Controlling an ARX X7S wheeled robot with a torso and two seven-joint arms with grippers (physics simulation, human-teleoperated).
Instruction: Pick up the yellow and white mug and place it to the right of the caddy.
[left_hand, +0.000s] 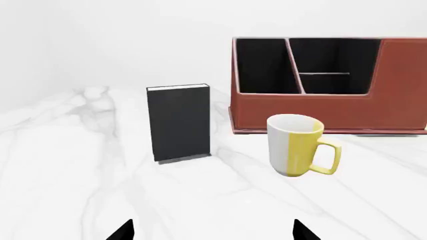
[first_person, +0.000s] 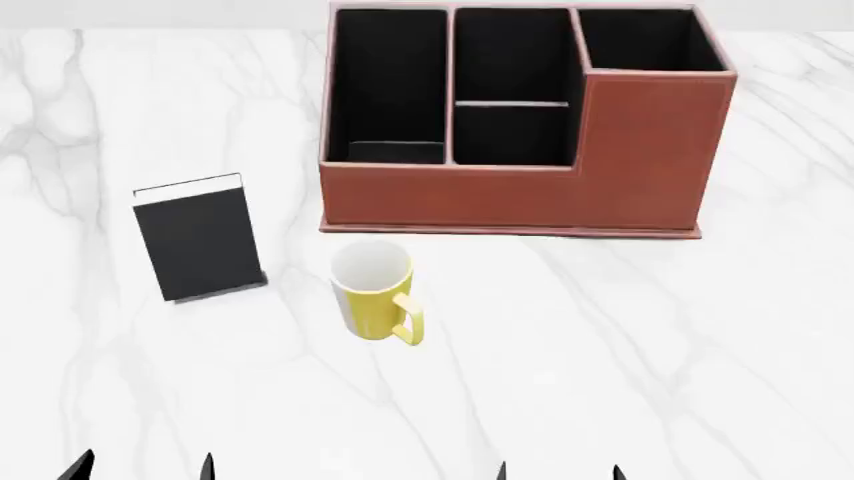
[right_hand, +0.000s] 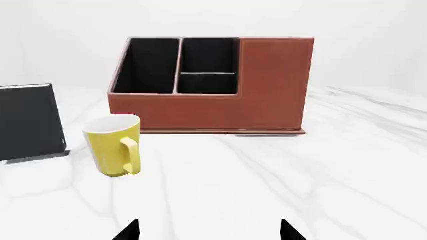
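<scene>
The yellow and white mug (first_person: 374, 290) stands upright on the white marble table, just in front of the caddy's left half, handle toward the near right. It also shows in the left wrist view (left_hand: 299, 145) and the right wrist view (right_hand: 116, 145). The reddish-brown caddy (first_person: 527, 195) stands at the back, black compartments open upward; it also shows in the left wrist view (left_hand: 327, 107) and the right wrist view (right_hand: 213, 107). My left gripper (first_person: 140, 470) and right gripper (first_person: 558, 472) sit at the near edge, both open and empty, well short of the mug. Only their fingertips show.
A flat black book with a white edge (first_person: 198, 238) stands upright to the left of the mug; it also shows in the left wrist view (left_hand: 178, 122) and the right wrist view (right_hand: 30, 120). Bare marble table (first_person: 667, 340) lies in front of and to the right of the caddy.
</scene>
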